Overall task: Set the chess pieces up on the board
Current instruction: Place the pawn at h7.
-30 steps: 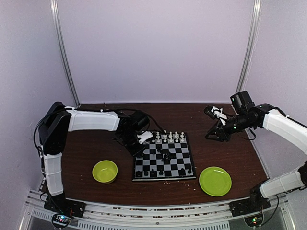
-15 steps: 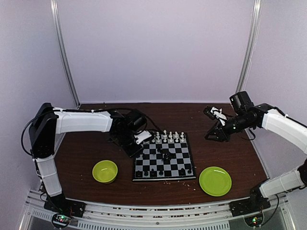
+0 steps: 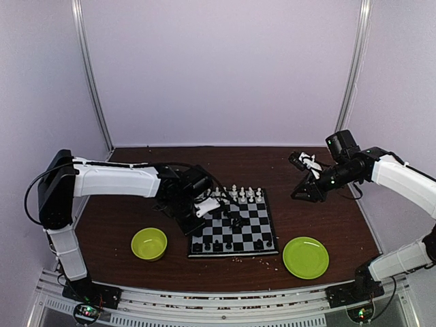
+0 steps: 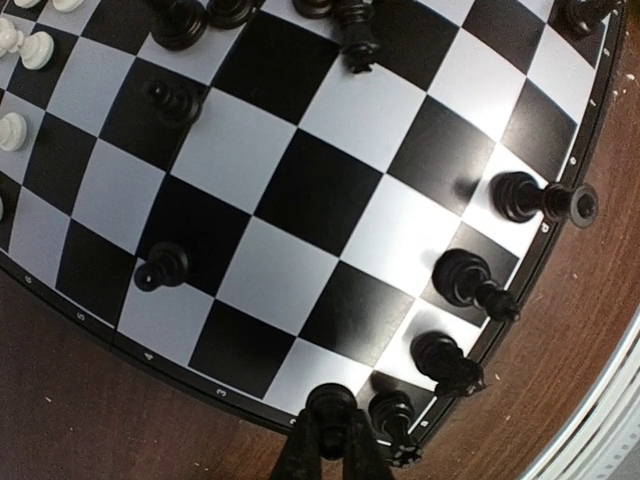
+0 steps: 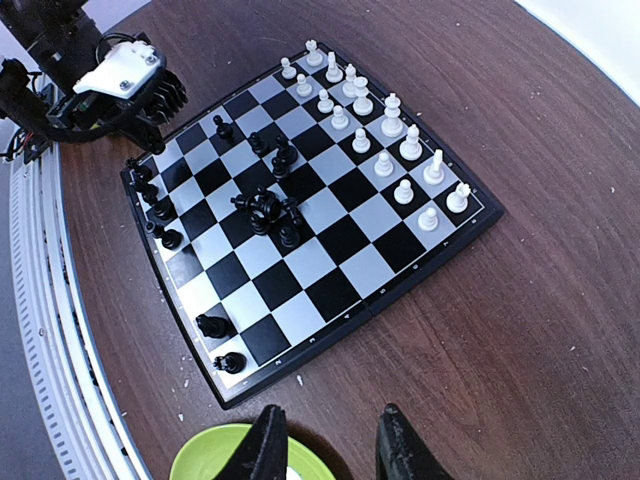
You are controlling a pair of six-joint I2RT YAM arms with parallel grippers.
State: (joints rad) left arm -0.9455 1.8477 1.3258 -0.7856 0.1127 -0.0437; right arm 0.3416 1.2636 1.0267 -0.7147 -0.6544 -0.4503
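Sitting between left jaws: black piece [image 4: 330, 402]

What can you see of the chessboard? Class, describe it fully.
The chessboard is a flat square of black and pale grey-white checks with a thin black rim bearing small white marks. It lies flat on the brown wooden table, between the green bowl and green plate. White pieces stand in two rows along its far edge; black pieces cluster mid-board, with others along the near edge.
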